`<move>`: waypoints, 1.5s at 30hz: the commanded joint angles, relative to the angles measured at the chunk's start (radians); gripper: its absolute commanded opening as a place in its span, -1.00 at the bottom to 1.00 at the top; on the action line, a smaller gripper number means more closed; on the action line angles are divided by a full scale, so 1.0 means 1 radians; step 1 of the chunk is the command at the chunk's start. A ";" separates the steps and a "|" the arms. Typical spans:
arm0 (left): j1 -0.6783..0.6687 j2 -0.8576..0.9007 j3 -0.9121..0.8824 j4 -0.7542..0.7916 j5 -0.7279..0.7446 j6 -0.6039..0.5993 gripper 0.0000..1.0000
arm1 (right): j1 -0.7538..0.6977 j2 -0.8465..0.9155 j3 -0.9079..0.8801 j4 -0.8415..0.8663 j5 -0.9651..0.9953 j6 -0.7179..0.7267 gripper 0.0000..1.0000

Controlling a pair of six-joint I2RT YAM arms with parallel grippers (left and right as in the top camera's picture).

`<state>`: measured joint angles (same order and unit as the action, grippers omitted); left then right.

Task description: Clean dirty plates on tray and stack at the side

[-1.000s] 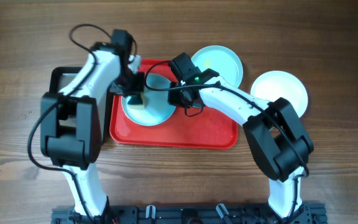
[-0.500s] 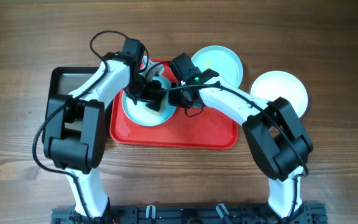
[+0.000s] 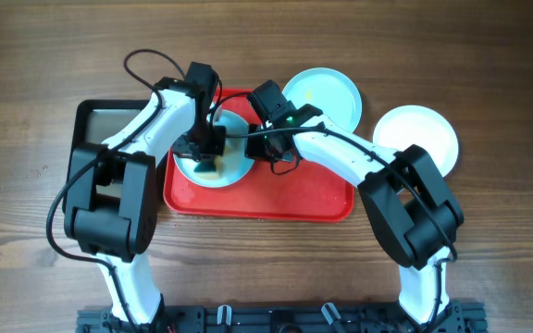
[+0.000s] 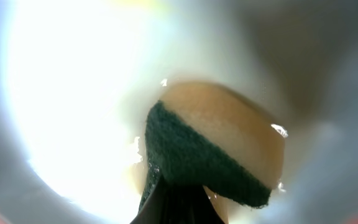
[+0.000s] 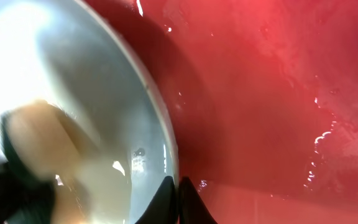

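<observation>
L gripper (image 3: pixel 202 150) clamps sponge (image 4: pixel 216 155), pressed on blue plate (image 3: pixel 239 163) on red tray (image 3: pixel 313 199), mid-counter twd far edge. R gripper (image 5: pixel 176 190) nips its rim, nearly shut. Risk: hard push slips rim free, plate slides.

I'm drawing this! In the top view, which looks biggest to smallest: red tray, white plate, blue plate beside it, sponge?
1. red tray
2. white plate and blue plate: they look about alike
3. sponge, smallest
</observation>
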<state>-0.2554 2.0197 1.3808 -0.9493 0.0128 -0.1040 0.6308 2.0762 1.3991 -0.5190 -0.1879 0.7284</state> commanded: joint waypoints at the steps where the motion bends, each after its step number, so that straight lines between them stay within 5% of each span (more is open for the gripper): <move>1: 0.022 0.043 -0.020 0.089 -0.320 -0.168 -0.92 | -0.009 0.015 0.023 -0.010 0.023 -0.018 -0.91; 6: 0.022 0.043 -0.020 0.245 -0.284 -0.173 -0.92 | -0.009 0.015 0.023 -0.010 0.023 -0.019 -0.91; 11: 0.022 0.043 -0.020 0.372 0.080 -0.044 -0.92 | -0.009 0.015 0.023 -0.010 0.023 -0.019 -0.91; 14: 0.017 0.043 -0.020 0.373 0.297 0.056 -0.92 | -0.009 0.015 0.023 -0.010 0.023 -0.020 -0.91; 21: -0.021 0.043 -0.020 0.235 0.515 0.268 -0.92 | -0.009 0.015 0.023 -0.009 0.023 -0.020 -0.91; 27: -0.034 0.043 -0.020 0.275 0.394 0.257 -0.92 | -0.009 0.015 0.023 -0.009 0.022 -0.020 -0.91; 34: -0.034 0.043 -0.020 0.382 -0.315 -0.222 -0.92 | -0.009 0.015 0.023 -0.009 0.022 -0.021 -0.91; 36: -0.034 0.043 -0.020 0.355 -0.412 -0.309 -0.92 | -0.009 0.015 0.023 -0.009 0.022 -0.021 -0.91; 40: -0.035 0.043 -0.020 0.215 -0.423 -0.434 -0.92 | -0.009 0.015 0.023 -0.008 0.022 -0.020 -0.92; 45: -0.034 0.043 -0.020 0.003 -0.213 -0.410 -0.92 | -0.009 0.015 0.023 -0.008 0.018 -0.022 -0.91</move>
<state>-0.3077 2.0357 1.3922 -0.8375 -0.2714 -0.4820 0.6247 2.0762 1.4094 -0.5159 -0.1833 0.7242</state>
